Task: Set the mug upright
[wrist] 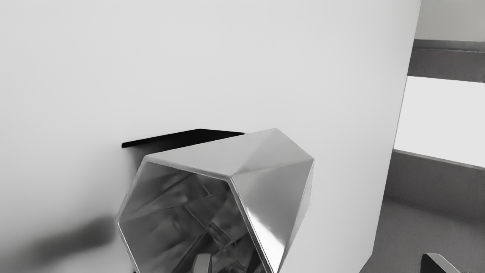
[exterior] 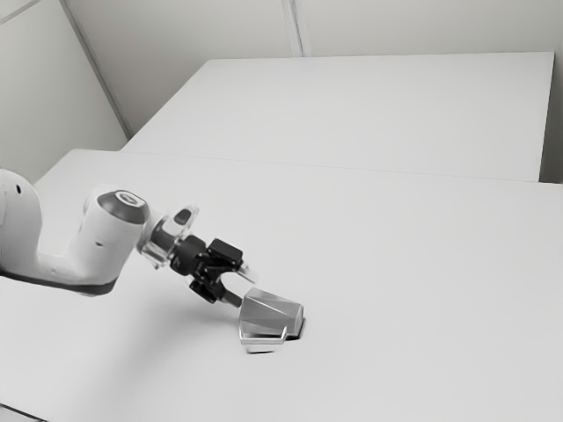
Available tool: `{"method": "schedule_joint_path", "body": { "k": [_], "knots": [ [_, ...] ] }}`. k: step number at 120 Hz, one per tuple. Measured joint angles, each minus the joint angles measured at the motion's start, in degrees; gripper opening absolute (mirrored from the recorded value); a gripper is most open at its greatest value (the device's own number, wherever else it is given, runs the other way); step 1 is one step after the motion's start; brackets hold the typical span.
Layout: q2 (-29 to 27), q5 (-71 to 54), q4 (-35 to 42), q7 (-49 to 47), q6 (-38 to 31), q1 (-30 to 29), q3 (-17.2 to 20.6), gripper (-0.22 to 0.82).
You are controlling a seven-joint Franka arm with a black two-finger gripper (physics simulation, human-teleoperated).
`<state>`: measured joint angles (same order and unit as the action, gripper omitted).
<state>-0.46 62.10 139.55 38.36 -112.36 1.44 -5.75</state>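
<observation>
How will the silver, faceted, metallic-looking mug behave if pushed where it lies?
Probably stiff: the mug has flat panels meeting at crisp edges. On its side, those facets should make it slide or rock rather than roll freely. Its shiny, smooth-looking walls may also slip against the black two-finger gripper.

I see 2 white tabletops [exterior: 422, 264], 1 behind the other; pale walls [exterior: 202, 31] stand beyond. I see speckled grey floor [wrist: 409, 239] past 1 edge.
</observation>
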Motion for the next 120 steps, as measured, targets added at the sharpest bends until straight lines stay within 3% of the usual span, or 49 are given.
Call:
{"method": "schedule_joint_path", "body": {
  "k": [28,49,66,92,120],
  "knots": [
    [3.8,5.7,0.3,7.5,3.1,-0.4,1.0,0.59],
    [4.0,6.8,-0.1,11.7,4.3,0.2,1.6,0.13],
    [3.9,7.1,-0.5,14.3,4.7,0.1,1.8,-0.04],
    [3.1,7.2,-0.6,17.0,4.8,0.0,2.0,-0.13],
    [-5.4,-1.4,-3.4,15.4,2.0,-0.2,5.0,-0.16]
  ]
}}
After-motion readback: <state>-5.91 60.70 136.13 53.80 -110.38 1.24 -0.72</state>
